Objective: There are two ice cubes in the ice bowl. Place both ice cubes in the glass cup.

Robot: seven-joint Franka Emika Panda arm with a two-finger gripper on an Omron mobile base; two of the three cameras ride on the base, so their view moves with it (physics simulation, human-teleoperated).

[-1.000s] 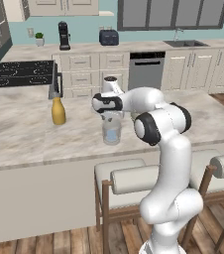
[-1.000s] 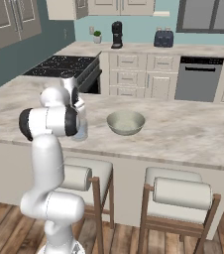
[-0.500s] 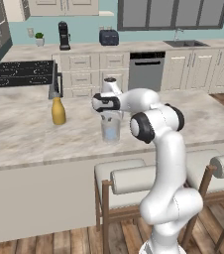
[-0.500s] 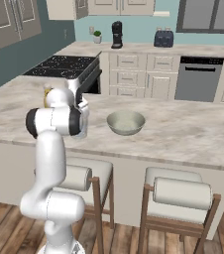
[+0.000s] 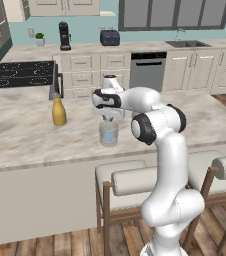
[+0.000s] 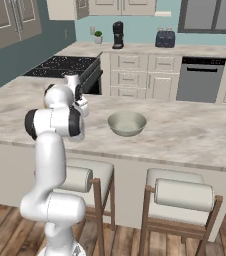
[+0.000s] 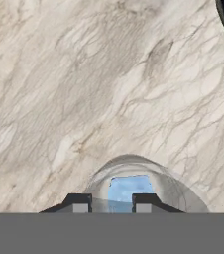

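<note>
While poised over the glass cup, end effector open, ice cube inside cup.

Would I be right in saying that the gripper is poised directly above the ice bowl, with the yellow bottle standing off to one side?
Not quite: the gripper is poised above the glass cup, as the left base view shows; the ice bowl sits apart. The yellow bottle does stand aside.

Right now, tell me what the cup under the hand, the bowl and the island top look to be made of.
Glass cup: clear, colourless glass, since the counter shows through its wall. Ice bowl: matte grey-beige, probably ceramic or stoneware, with no shine to settle it. Counter: pale stone with grey-brown veins, marble-like and smooth, though it could be a laminate imitation.
</note>
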